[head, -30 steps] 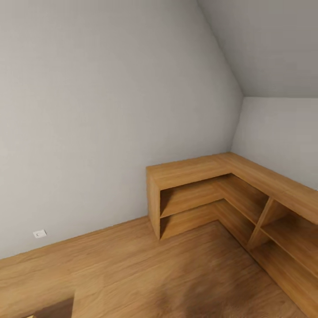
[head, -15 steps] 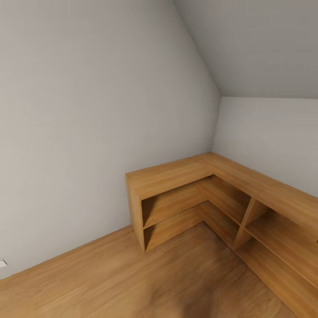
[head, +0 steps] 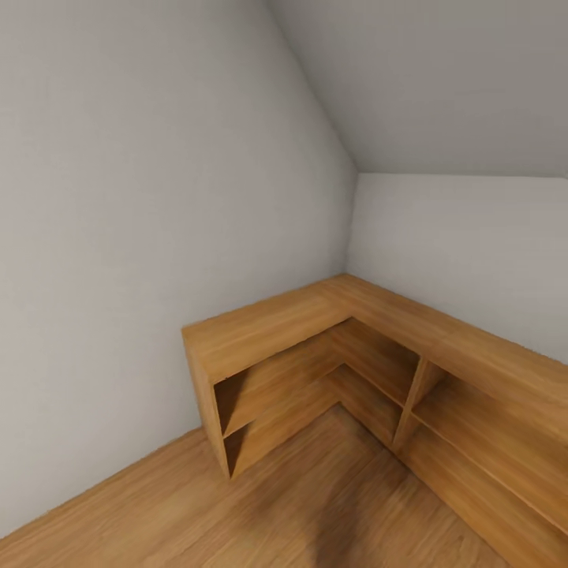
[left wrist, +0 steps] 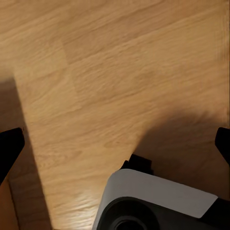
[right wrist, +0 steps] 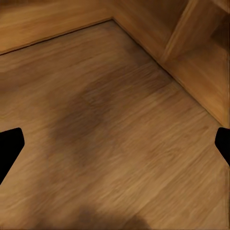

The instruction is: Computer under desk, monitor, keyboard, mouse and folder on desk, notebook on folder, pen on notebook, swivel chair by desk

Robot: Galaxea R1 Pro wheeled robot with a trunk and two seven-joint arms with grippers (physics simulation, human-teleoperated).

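Room corner: low L-shaped light-wood open shelf unit (head: 315, 347) against pale-grey sloped walls (head: 118, 197).
Shelves: bare.
Floor: wood planks (head: 300, 513), shadowed.
Left end effector (left wrist: 115, 146): spread wide, released.
Right end effector (right wrist: 115, 143): likewise released.

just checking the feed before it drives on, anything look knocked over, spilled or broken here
Nothing stands out. The L-shaped light-wood shelf unit sits squarely in the corner under the sloped pale-grey wall, its shelves level. The wood plank floor shows only soft dark shadows, no spill. Both grippers' jaws are spread wide, holding nothing.
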